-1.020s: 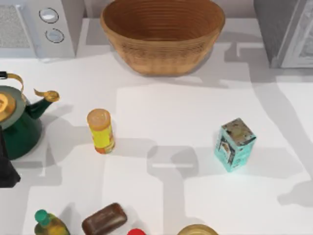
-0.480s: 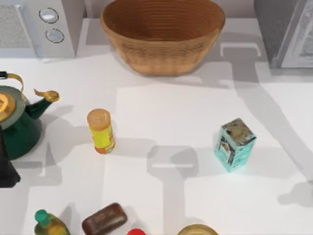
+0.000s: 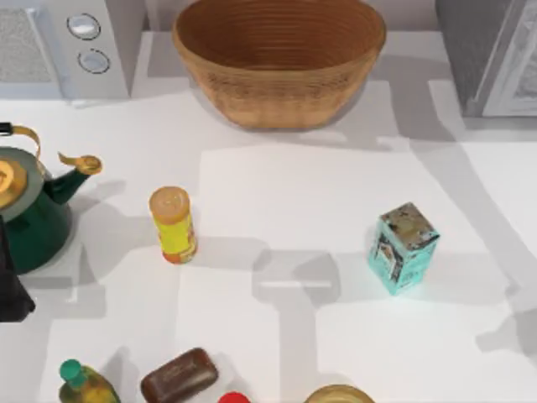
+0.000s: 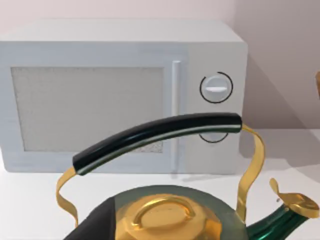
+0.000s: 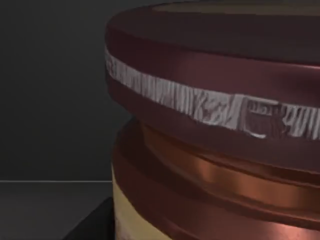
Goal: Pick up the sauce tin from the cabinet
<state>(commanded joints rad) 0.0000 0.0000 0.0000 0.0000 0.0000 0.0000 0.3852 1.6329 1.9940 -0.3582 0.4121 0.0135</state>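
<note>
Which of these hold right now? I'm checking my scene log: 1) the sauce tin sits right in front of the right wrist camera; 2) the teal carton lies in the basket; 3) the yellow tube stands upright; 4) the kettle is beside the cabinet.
1) True: the sauce tin looms close in the right wrist view, against a dark interior.
2) False: the teal carton stands on the table; the basket holds nothing visible.
3) True: the yellow tube is upright.
4) False: the kettle is at the table's left, near the microwave; the cabinet is at far right.

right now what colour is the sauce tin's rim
Dark maroon-brown, with a pale silvery band, on the short wide sauce tin; clearest in the right wrist view.
</note>
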